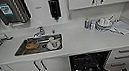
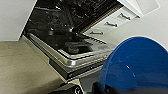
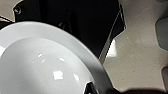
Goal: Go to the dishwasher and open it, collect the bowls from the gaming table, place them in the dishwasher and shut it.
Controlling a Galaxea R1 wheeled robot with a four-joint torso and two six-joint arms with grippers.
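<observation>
Currently the robot faces the kitchen desk (image 1: 81, 42), with the dishwasher (image 1: 90, 64) directly ahead and slightly right, below the desk's near edge; its door is down and the dark racked interior is exposed. A sink (image 1: 39, 44) holding dishes sits in the desk to the left, and stacked crockery (image 1: 104, 23) stands far right against the wall. In the left wrist view a blue bowl (image 2: 138, 65) sits large and close at the camera, just beside the lowered dishwasher door (image 2: 75, 56); it appears carried by the left pincer, though whether the fingers are clamped on it cannot be told. In the right wrist view a white bowl (image 3: 47, 62) sits equally close over a solid black body and pale floor (image 3: 140, 55); it is likely carried by the right pincer — again, its grip state cannot be told. Judged stage: bowls collected, loading not yet done. Risks: the open door projects toward the base, so further forward travel could strike it; a bowl lowered at an angle could catch a rack tine and tip; a smooth, glossy rim held at the edge could slip free and fall to the floor — especially the white bowl.
</observation>
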